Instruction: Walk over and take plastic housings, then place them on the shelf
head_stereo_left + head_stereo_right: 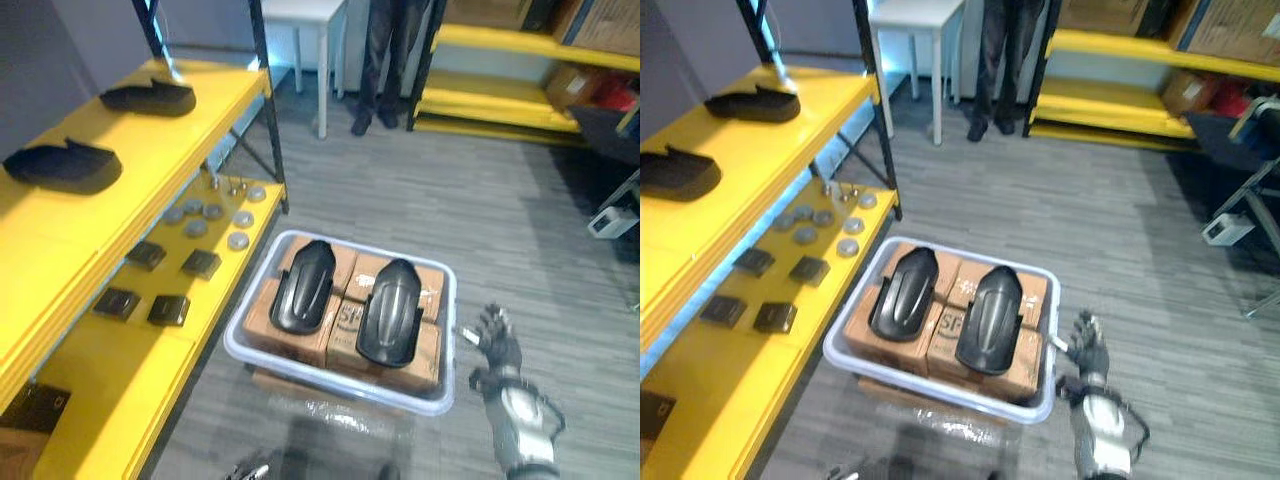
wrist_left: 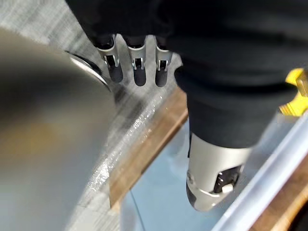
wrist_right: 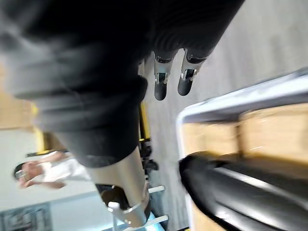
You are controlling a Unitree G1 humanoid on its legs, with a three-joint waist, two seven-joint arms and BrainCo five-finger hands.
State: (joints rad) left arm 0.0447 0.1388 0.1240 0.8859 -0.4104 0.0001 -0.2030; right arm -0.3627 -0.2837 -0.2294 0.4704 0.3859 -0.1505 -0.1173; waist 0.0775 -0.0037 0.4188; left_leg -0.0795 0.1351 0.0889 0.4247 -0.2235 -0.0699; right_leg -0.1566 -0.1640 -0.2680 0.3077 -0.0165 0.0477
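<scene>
Black glossy plastic at centre frame: first housing [image 1: 303,287] and second housing [image 1: 389,312], side by side, slightly apart, lying lengthwise on top of cardboard boxes [image 1: 262,318]. All packed inside a clear bin [image 1: 340,385], low beside the yellow shelf [image 1: 60,260] at frame left. Dark print on the box tops between the two, mostly covered; cannot make it out.

Up on the shelf's top board, upper left: far shelf housing [image 1: 150,97] and near shelf housing [image 1: 62,165], well apart, same black. On the lower board, left of centre: round metal discs [image 1: 215,212] in a loose cluster, dark square parts [image 1: 146,255] nearer the bottom edge.

Right hand [image 1: 497,340] at lower right, just beside the bin's right rim, touching neither housing. Spread and straight, grasping nothing. From its wrist: fingers [image 3: 161,84] straight, past the bin's corner, second housing close by.

Left hand [image 2: 137,67] low, near the bin's rim; released, straight, nothing held.

Person's legs [image 1: 385,60] at top centre beside a white table [image 1: 300,15]. Second yellow shelf [image 1: 490,105] with cartons at upper right.
</scene>
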